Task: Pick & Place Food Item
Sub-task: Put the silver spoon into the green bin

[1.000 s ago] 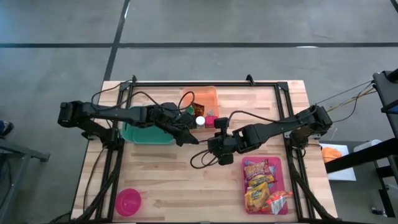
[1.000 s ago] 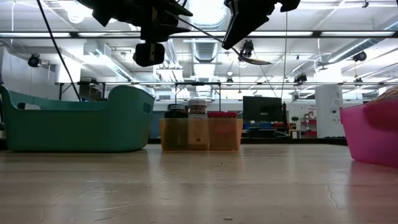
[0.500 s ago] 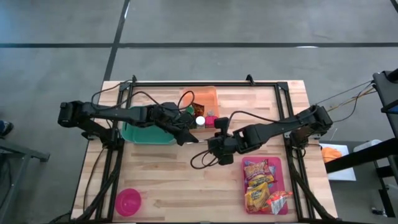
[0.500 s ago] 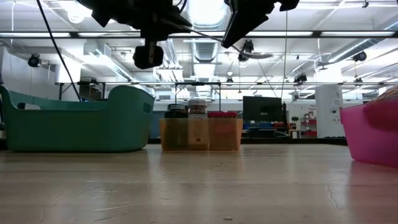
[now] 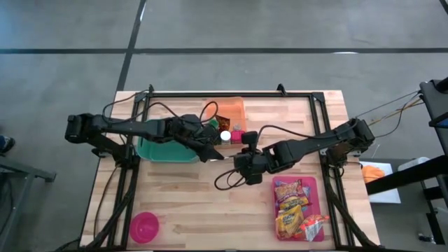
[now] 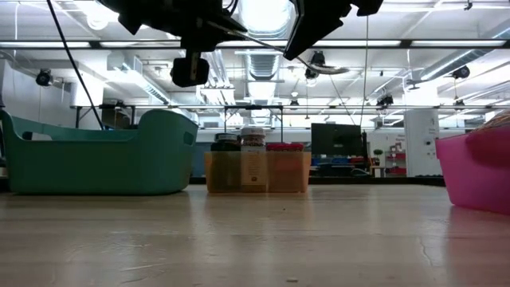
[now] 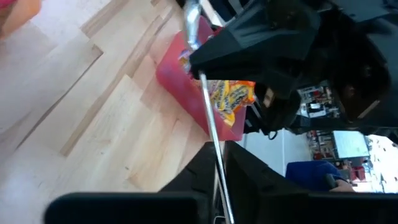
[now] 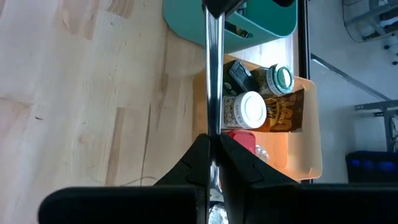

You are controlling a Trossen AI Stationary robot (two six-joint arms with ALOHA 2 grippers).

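Observation:
A thin metal spoon [image 7: 208, 112] hangs in the air over the table's middle, held by both grippers. My left gripper [image 5: 215, 155] reaches in from the left and is shut on the spoon. My right gripper [image 5: 239, 162] reaches in from the right and is also shut on it. In the low view the spoon's bowl [image 6: 325, 76] sticks out beyond the right gripper. Snack packets [image 5: 292, 210] lie in a pink tray [image 5: 313, 183] at the near right. Jars [image 8: 252, 109] stand in an orange bin [image 5: 234, 106] at the far middle. My left gripper pinches the spoon's handle near its free end [image 7: 219, 171] between its two fingers. The handle runs on forward from the fingers, roughly along them. The spoon is lifted clear of the table. My right gripper pinches the handle [image 8: 212, 127] between its two fingers, nearer the bowl. The fingers slant down from the table's right. The handle runs on from them toward the left gripper, high above the table.
A teal tub [image 5: 164, 150] stands under the left arm, next to the orange bin. A pink bowl [image 5: 144, 227] sits at the near left corner. A black frame [image 5: 231, 94] runs around the table. Bare wood [image 5: 203, 210] lies in the near middle.
My left gripper has shut on the spoon's handle. Both arms have stayed where they were, and the spoon has tilted a little.

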